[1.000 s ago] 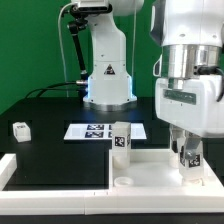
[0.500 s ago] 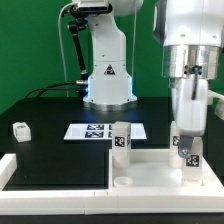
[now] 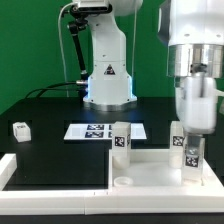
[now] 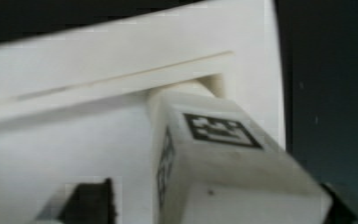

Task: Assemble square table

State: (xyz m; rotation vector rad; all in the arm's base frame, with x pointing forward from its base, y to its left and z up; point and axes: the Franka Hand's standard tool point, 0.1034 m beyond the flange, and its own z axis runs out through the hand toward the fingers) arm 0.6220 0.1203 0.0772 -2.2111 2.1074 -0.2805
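Gripper hangs just over an upright leg standing at the square top's corner, ext. view's right. Can't tell if it's gripping or let go. 2nd leg is upright at the top's far rim. 3rd leg sits apart on the black table, marker board between them.

Green backdrop, black tabletop

White square top lies flat; tagged leg stands upright at its far corner, another leg stands upright at its right edge, and a loose leg lies well apart.
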